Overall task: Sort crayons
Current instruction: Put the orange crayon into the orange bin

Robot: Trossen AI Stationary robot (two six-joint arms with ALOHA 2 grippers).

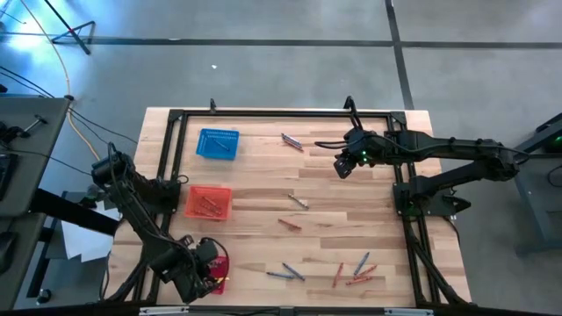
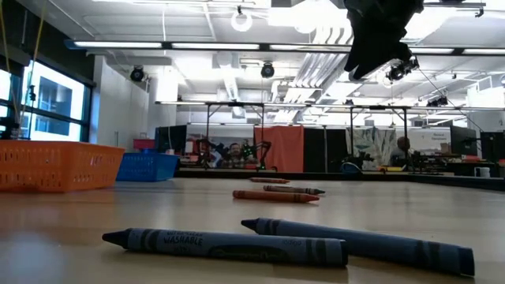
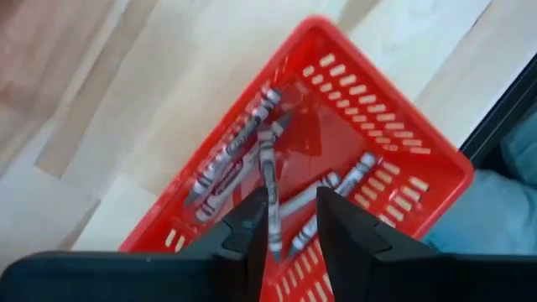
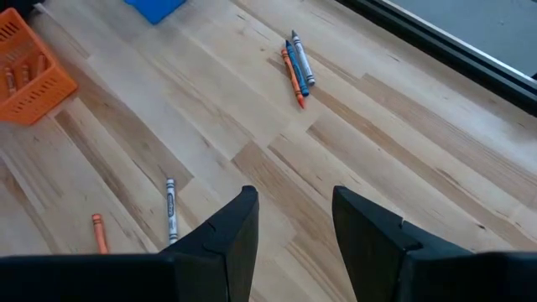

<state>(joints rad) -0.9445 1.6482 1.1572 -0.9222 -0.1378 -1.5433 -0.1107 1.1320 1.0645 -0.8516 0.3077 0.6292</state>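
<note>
Three mesh baskets stand on the table (image 1: 351, 219): a blue basket (image 1: 217, 144), an orange basket (image 1: 208, 203) and a red basket (image 3: 394, 151) holding about five grey-wrapped crayons (image 3: 239, 155). Roughly eleven loose crayons (image 1: 351, 269) lie scattered on the wood. The left gripper (image 3: 292, 220) hovers over the red basket, jaws slightly apart astride one crayon; the right gripper (image 4: 294, 222) hangs above bare wood, jaws apart, empty.

We see a red basket (image 3: 394, 159), orange basket (image 1: 209, 203), blue basket (image 1: 217, 144), grey-wrapped crayons (image 3: 252, 155), and pale wood-grain table (image 1: 351, 211).
</note>
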